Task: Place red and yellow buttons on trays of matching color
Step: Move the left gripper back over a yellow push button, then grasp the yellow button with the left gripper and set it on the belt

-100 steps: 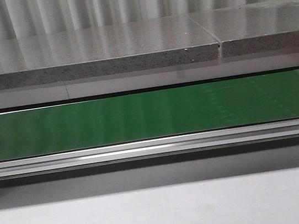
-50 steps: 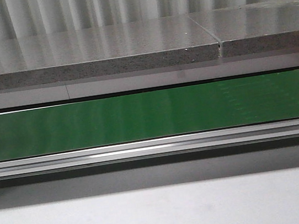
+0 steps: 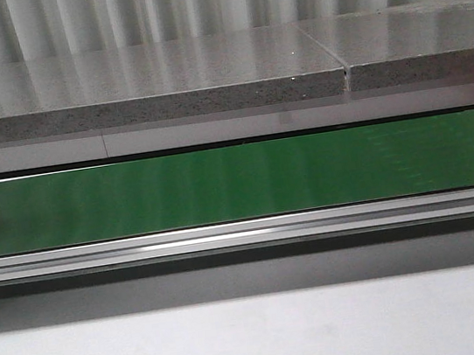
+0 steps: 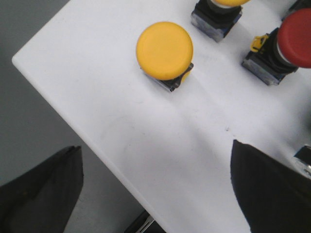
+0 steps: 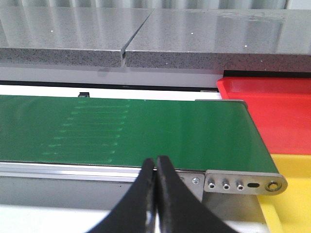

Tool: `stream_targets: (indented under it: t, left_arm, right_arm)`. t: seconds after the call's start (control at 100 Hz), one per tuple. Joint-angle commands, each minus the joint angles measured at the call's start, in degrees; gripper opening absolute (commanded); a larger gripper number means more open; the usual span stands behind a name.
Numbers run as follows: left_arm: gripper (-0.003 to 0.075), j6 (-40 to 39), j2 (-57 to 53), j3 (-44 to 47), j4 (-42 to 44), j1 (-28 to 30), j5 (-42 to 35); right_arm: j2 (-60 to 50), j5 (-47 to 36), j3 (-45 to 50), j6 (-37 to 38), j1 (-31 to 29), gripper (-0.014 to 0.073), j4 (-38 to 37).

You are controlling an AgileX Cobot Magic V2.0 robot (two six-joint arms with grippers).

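Yellow button (image 4: 164, 50) stands on the white tray (image 4: 97, 97) beyond the left gripper (image 4: 155, 189), whose fingers are wide apart, so picking seems in hand: descend and straddle it, while the right gripper (image 5: 156, 167), pinched together, waits near the green belt (image 5: 121, 131).

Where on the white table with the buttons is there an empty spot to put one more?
The white surface is bare between its near corner, the whole yellow button and the left gripper fingers. It is crowded toward the red button, where three more buttons cluster.
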Motion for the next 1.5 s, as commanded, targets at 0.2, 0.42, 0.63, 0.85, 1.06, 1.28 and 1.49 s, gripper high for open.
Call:
stream_targets:
  t: [0.2, 0.42, 0.63, 0.85, 1.06, 1.28, 1.49]
  left_arm:
    - [0.0585, -3.0, 4.1, -1.8, 3.1, 0.1, -5.4]
    - [0.0585, -3.0, 7.8, -4.8, 3.6, 0.1, -5.5]
    - [0.0585, -3.0, 10.4, -5.7, 3.8, 0.1, -6.9]
    - [0.0585, -3.0, 13.1, -8.0, 4.4, 0.1, -7.2]
    - [0.0585, -3.0, 16.1, -9.9, 5.2, 0.1, -7.5]
    - [0.0585, -3.3, 19.2, -10.2, 6.0, 0.8, -10.4]
    - [0.0585, -3.4, 21.2, -11.1, 4.4, 2.4, -10.6]
  right_arm:
    - [-0.5, -4.8, -0.9, 0.0, 0.0, -0.0092, -0.3]
    - [-0.5, -4.8, -0.9, 0.0, 0.0, -0.0092, -0.3]
    - [-0.5, -4.8, -0.9, 0.0, 0.0, -0.0092, -0.3]
    - [-0.5, -4.8, -0.9, 0.0, 0.0, -0.0092, -0.3]
    - [-0.5, -4.8, -0.9, 0.0, 0.0, -0.0092, -0.3]
    - [-0.5, -4.8, -0.9, 0.0, 0.0, -0.0092, -0.3]
    - [-0.5, -4.8, -0.9, 0.0, 0.0, -0.0092, -0.3]
